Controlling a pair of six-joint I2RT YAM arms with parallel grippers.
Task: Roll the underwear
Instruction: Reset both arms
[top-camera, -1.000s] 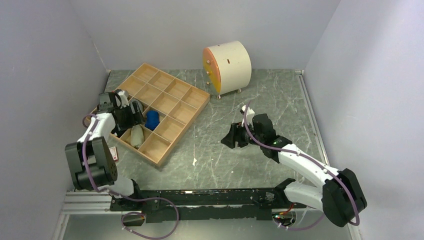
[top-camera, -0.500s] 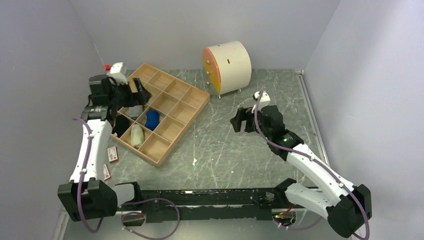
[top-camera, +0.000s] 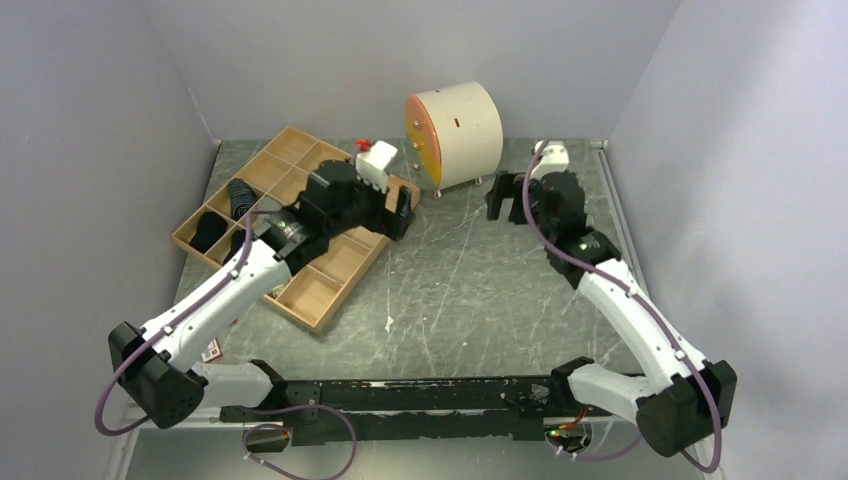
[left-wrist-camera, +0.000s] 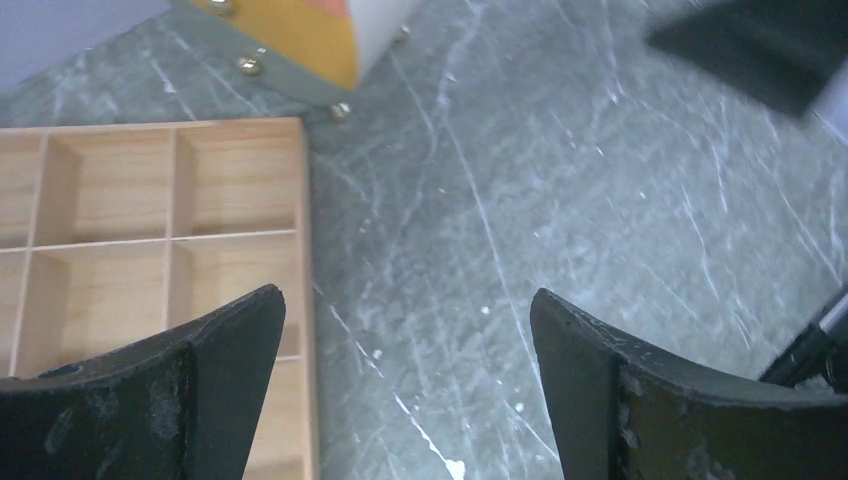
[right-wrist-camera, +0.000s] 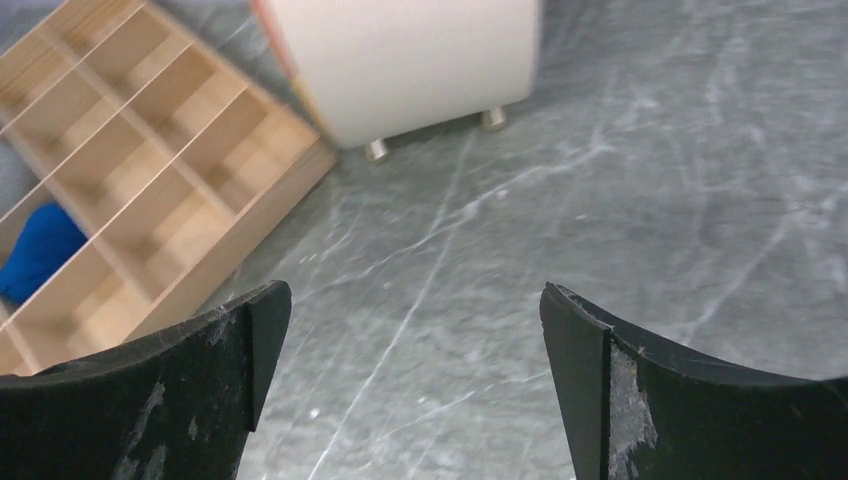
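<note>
Plainly, no flat garment lies anywhere on the surface (top-camera: 470, 300); the only cloth in sight sits in the wooden tray (top-camera: 318, 322) at the left of the overhead view. Two dark bundles (top-camera: 212, 228) fill compartments near its left corner, and the right wrist view catches a blue bundle (right-wrist-camera: 38, 250) in a cell at its left edge. Whether any of these is the underwear, already rolled, cannot be told for sure, though that is the likely reading.

Moving right, the left claw (top-camera: 402, 214) hangs over the tray's right-hand edge, released, its fingers spread wide with nothing between them. Its wrist view shows only empty cells and bare stone beneath. Further right stands the white drum cabinet (top-camera: 460, 125) with its orange face. Just right of it the right claw (top-camera: 506, 198) hovers over open stone, likewise released and empty.

Judged from this, the step in hand is one of clearing away or searching, not a grasp. To do it well, both arms should hold height over the tray rim and the cabinet's feet, so no finger clips wood. If a bundle needs redoing, it should be lifted straight up out of its cell and laid flat in the open middle. It can then be rolled with one claw pinning an edge.
</note>
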